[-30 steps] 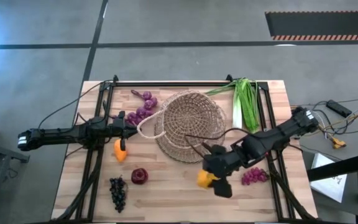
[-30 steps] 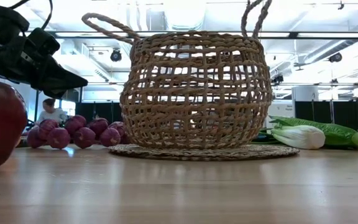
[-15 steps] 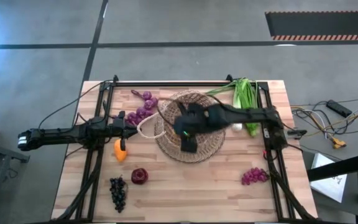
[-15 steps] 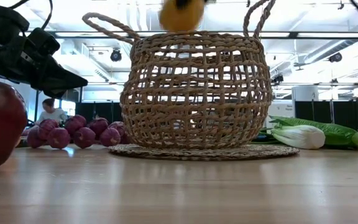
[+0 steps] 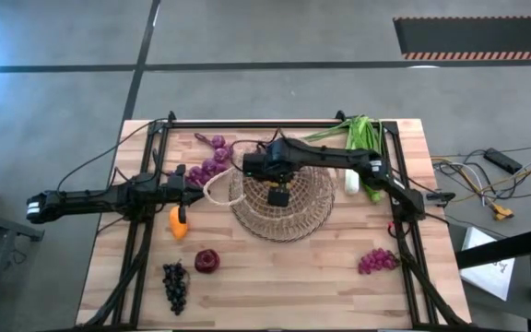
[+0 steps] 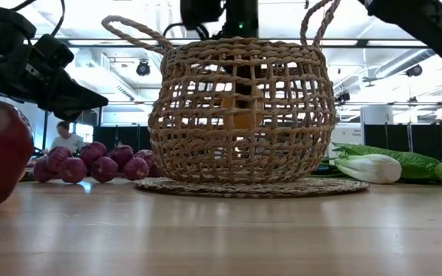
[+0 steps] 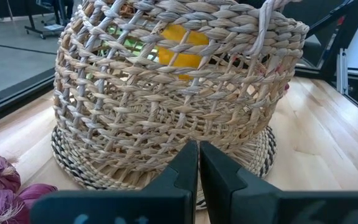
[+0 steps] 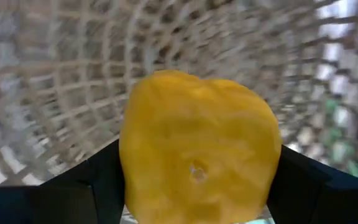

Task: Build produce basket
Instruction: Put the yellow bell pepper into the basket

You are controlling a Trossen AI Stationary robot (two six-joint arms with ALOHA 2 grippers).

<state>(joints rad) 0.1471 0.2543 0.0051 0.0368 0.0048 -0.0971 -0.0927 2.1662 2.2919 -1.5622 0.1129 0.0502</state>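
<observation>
The tan wicker basket (image 5: 307, 207) stands upright at the table's middle, on its flat woven base. My right gripper (image 5: 280, 195) reaches down inside it, shut on a yellow-orange fruit (image 8: 197, 146), which shows through the weave in the low view (image 6: 241, 115) and in the left wrist view (image 7: 178, 51). My left gripper (image 5: 182, 179) is shut and empty just left of the basket; its fingers (image 7: 197, 171) point at the basket wall (image 7: 135, 106). A small orange fruit (image 5: 179, 225) lies on the table near it. My right gripper pinches the yellow-orange fruit between its two fingers (image 8: 101, 180), one on each opposite side (image 8: 132, 168). The fingers come from above, pointing down into the basket. The fruit hangs inside the basket, about halfway up its wall and clear of its floor.
Purple onions (image 5: 212, 162) lie left of the basket and a bunch (image 5: 377, 261) of purple grapes at the near right. A dark grape bunch (image 5: 174, 284) and a red apple (image 5: 206, 261) lie at the near left. Green leeks (image 5: 365, 152) lie at the far right.
My right gripper has carried the yellow-orange fruit from the table's near right, up and toward the far left, over the basket's rim, then down into the basket. The fruit stays in its fingers. The basket has kept still.
</observation>
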